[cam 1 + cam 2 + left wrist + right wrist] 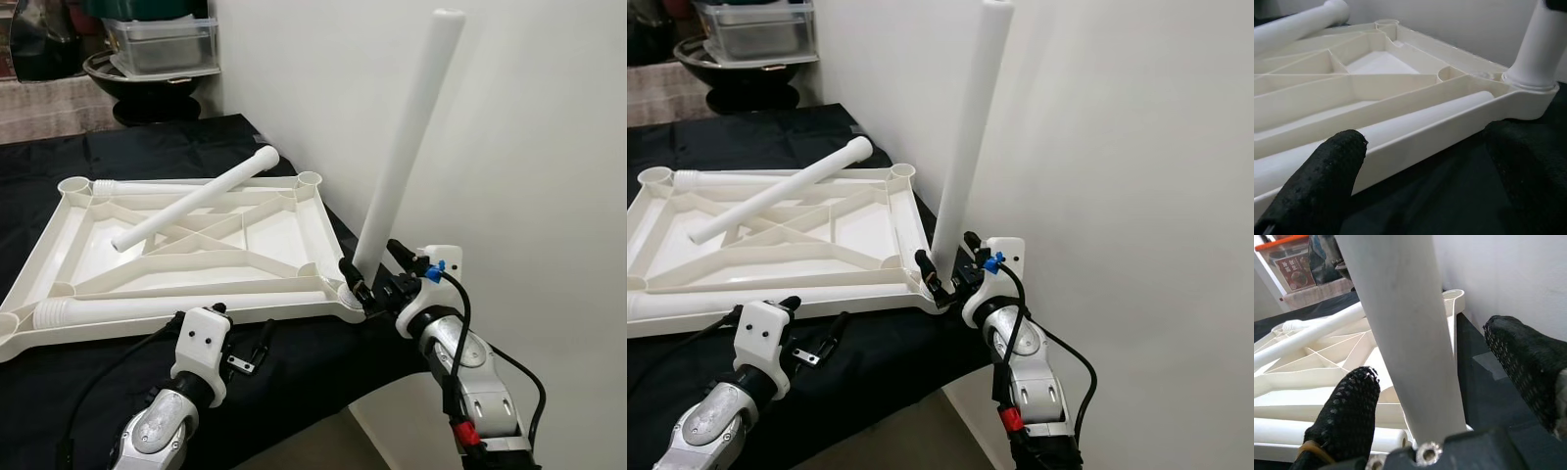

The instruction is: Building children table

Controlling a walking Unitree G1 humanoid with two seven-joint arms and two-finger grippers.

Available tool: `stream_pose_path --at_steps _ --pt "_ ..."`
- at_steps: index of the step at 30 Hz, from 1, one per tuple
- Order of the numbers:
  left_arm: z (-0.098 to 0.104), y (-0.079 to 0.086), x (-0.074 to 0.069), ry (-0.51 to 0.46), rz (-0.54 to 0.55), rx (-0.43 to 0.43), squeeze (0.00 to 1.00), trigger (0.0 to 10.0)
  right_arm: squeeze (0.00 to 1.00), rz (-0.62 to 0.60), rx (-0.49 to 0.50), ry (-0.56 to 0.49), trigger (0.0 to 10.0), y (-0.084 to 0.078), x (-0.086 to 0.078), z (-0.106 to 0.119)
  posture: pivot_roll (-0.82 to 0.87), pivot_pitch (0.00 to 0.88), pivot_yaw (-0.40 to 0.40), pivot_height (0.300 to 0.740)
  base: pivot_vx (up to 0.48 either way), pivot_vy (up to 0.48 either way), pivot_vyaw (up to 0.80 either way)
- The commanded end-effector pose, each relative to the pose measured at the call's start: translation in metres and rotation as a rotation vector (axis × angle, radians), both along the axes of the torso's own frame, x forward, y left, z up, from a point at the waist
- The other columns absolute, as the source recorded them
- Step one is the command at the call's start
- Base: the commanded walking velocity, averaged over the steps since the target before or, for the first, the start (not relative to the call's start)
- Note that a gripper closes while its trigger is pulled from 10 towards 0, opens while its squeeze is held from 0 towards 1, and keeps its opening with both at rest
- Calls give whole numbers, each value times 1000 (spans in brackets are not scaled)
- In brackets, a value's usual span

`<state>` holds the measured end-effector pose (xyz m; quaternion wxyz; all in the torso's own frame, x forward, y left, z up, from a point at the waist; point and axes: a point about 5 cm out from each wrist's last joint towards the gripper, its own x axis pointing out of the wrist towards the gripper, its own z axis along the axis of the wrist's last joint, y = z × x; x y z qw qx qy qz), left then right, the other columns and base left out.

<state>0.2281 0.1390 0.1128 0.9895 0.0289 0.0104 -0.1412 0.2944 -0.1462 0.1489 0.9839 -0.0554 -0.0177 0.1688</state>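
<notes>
A white plastic table top [59, 240] lies upside down on a black cloth, ribs facing up. One white leg [407, 137] stands upright in the near right corner socket, leaning slightly towards the wall. My right gripper [370, 257] is open around the base of this leg, one finger [1347, 411] close on one side and the other finger [1528, 367] standing apart. A second leg [196, 201] rests diagonally across the ribs. A third leg [147, 311] lies along the near rim. My left gripper [245, 321] hovers open over the cloth just in front of that rim, holding nothing.
A white wall [529, 117] runs close along the right side of the table top. The black cloth [313, 352] ends at a table edge beside my right arm. A black bowl [147, 83] and a clear plastic box [167, 44] stand at the back. A fourth leg [147, 184] lies along the far rim.
</notes>
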Motion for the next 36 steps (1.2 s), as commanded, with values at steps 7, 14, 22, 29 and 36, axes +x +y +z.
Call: stream_pose_path --at_steps 7,14,22,29,36 --pt "3 4 6 37 61 -9 0 10000 875 -55 14 -5 10000 -12 0 -5 -32 0 -79 740 0 0 0" --pt "3 7 7 44 82 2 0 10000 875 -74 10 -2 10000 -15 0 -6 -34 0 -80 740 -233 0 0" --pt "4 8 8 52 88 3 0 10000 875 -79 6 2 10000 -17 -1 -8 -37 0 -78 740 -276 0 0" --pt "4 9 10 59 90 -2 0 10000 875 -96 -5 11 10000 -21 -1 -10 -40 0 -76 740 -275 0 0" --pt "5 10 11 57 94 -6 0 10000 875 -137 -24 25 10000 -27 1 -13 -41 0 -78 740 -273 0 0"
